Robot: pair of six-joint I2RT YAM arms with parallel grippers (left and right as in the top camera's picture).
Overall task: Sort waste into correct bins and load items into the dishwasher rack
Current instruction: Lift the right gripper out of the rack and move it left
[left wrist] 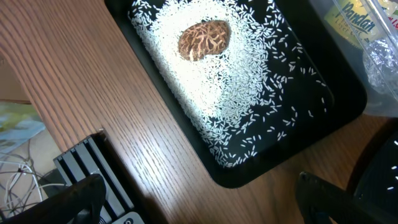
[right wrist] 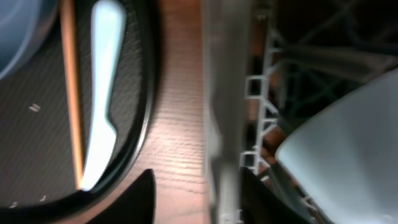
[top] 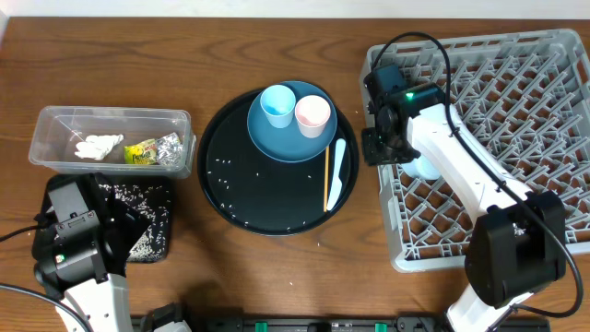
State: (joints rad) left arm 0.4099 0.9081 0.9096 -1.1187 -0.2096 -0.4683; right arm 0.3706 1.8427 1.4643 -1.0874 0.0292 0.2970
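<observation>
Tabletop (top: 230, 46) of brown wood carries grey dishwasher rack (top: 516, 83) and round black tray (top: 240, 198); left pincer (left wrist: 199, 208) stands wide open; right pincer (right wrist: 196, 186) I cannot tell

1. Overhead cam is looking straight down from high, taking in whole table (top: 277, 37).
2. L wrist cam is looking down close at shallow black tray (left wrist: 348, 99), near left; overhead is sharing it.
3. R wrist cam is looking down v. close at white knife (right wrist: 102, 93) & rack (right wrist: 217, 93) edge; overhead is sharing both.
</observation>
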